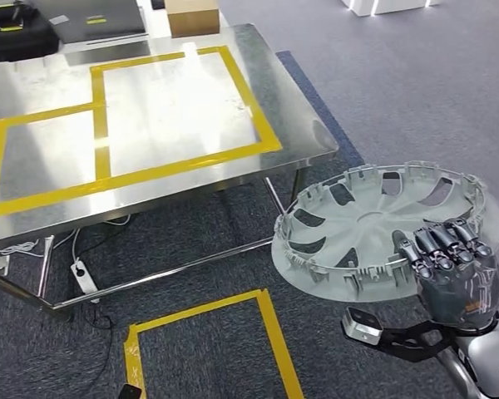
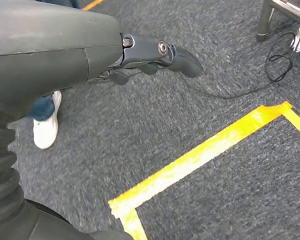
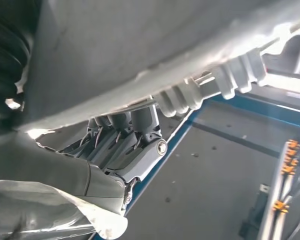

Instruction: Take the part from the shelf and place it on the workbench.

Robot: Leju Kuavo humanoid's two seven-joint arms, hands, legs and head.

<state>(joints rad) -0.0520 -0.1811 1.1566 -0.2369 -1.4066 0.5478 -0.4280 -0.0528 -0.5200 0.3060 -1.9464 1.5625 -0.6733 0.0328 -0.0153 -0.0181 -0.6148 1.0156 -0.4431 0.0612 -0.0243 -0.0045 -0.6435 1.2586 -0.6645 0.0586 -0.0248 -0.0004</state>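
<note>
Grey carpet marked with yellow tape is seen under and around a steel workbench (image 1: 171, 108), whose top carries yellow-taped rectangles. A cardboard box (image 1: 194, 17) sits at the far edge, a dark case (image 1: 15, 29) at the far left corner.

The part (image 1: 366, 229), a grey wheel cover, is carried roughly level, inner face up, off the bench's near right corner and not yet over it. It is grasped at its near rim by the right hand (image 1: 457, 266), fingers curled over the edge. In the right wrist view the fingers (image 3: 141, 125) are seen wrapped onto the rim from beneath.

The left hand (image 2: 156, 55) hangs over the carpet, holding nothing, fingers extended.

Judged step: transport to the bench. The cover would best be kept level, lifted clear of the bench edge, and set flat inside a taped rectangle before release.

A person's white shoe (image 2: 44, 130) is noted near the left hand. The thumb's contact under the cover is hidden; the shelf cannot be made out.
</note>
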